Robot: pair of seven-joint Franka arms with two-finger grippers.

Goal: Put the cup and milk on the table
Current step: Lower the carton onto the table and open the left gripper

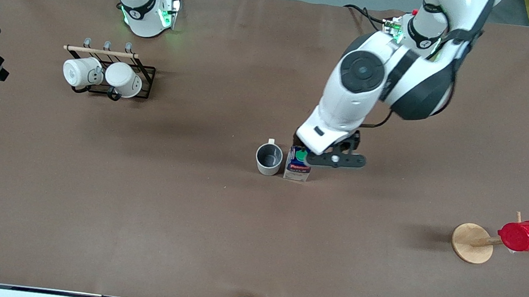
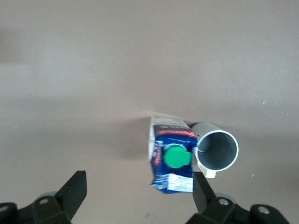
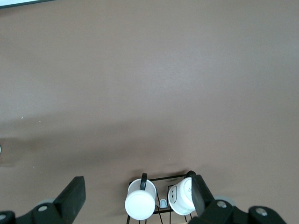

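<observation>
The light grey cup (image 1: 269, 159) stands upright on the brown table (image 1: 177, 218) near its middle. The blue and white milk carton (image 1: 298, 165) with a green cap stands touching it, on the side toward the left arm's end. My left gripper (image 1: 308, 149) hangs just over the carton, open and empty. In the left wrist view the gripper (image 2: 138, 193) is open wide, the carton (image 2: 172, 161) sits close to one finger (image 2: 202, 195), and the cup (image 2: 216, 149) is beside it. My right gripper (image 3: 138, 196) is open and empty, high over the mug rack, and at the left edge of the front view.
A black rack with two white mugs (image 1: 103, 75) stands near the right arm's base; it also shows in the right wrist view (image 3: 159, 200). A red ribbed cup (image 1: 524, 236) lies on a wooden stand (image 1: 472, 243) toward the left arm's end.
</observation>
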